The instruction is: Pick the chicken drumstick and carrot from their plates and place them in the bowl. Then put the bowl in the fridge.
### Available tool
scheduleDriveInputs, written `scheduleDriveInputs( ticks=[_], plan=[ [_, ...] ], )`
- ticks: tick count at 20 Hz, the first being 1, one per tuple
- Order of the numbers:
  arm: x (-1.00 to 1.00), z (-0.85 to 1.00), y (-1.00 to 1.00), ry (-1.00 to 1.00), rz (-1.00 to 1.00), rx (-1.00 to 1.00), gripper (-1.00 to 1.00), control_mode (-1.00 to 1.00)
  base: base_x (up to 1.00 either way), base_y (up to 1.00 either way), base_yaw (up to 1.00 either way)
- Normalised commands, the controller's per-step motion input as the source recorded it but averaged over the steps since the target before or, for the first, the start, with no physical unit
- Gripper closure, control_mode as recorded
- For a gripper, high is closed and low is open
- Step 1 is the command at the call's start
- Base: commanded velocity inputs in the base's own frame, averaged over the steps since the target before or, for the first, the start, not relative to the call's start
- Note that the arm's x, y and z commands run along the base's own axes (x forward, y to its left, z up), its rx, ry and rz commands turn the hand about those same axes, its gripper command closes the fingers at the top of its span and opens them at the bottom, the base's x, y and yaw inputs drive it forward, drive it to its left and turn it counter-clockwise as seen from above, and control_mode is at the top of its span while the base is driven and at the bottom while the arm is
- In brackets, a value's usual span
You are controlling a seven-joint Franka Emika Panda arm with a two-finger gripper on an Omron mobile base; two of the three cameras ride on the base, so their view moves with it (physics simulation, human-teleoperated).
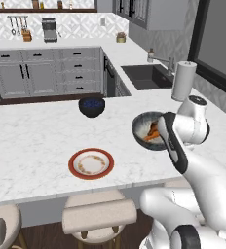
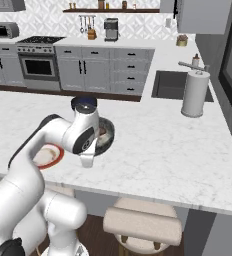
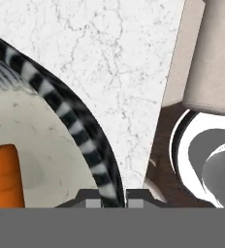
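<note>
— Where's the bowl [image 1: 143,124]?
— On the marble counter [image 1: 37,131], close to its near edge, partly behind the arm in both base views.

— Grip?
— Gripper [image 3: 114,202] clenched on the bowl's striped rim [image 3: 80,121]: one tip inside the wall, the other outside, rim wedged in the narrow gap.

— Edges near the bowl?
— In the hand view, a strip of bare counter just outside the rim, then the counter's edge, then a drop to a stool [image 3: 216,53] and dark floor.

— Open room around it?
— Wide bare marble on the far side of the bowl. Navy bowl [image 1: 91,106] behind and to the left, apart. Red-rimmed plate [image 1: 91,163] to the left and nearer the front edge, apart, bare. Paper towel roll [image 1: 183,80] well away to the far right, beside the sink [image 1: 146,76].

— Carrot [image 3: 5,177]?
— Inside the bowl, on the pale floor. In the hand view, long axis straight up the frame, green stub at the top, lower end cut off at the bottom. In the left base view, carrot [image 1: 153,133] slanted, lower left to upper right, close beside the arm.

— Drumstick?
— Can't make it out for sure; much of the bowl's inside covered by the arm.

— Bowl resting or lifted?
— Can't tell.
</note>
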Motion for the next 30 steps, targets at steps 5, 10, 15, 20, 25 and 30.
scheduleDriveInputs(
  ticks=[5, 10, 15, 20, 25, 30],
  plan=[
    [-0.48, 0.56, 0.11, 0.01, -0.06, 0.00, 1.00, -1.00, 0.00, 0.00, 0.00],
    [-0.36, 0.87, 0.14, 0.00, -0.07, 0.01, 1.00, -1.00, 0.00, 0.00, 0.00],
    [-0.53, 0.77, 0.12, -0.03, -0.07, 0.02, 1.00, -1.00, 0.00, 0.00, 0.00],
    [-0.99, 0.27, 0.16, -0.10, -0.06, 0.04, 1.00, -1.00, 0.00, 0.00, 0.00],
    [0.00, 0.00, 0.00, 0.00, 0.00, 0.00, 1.00, 1.00, -1.00, 0.61, 0.03],
    [0.00, 0.00, 0.00, 0.00, 0.00, 0.00, 1.00, 1.00, -1.00, 0.78, 0.04]
  ],
)
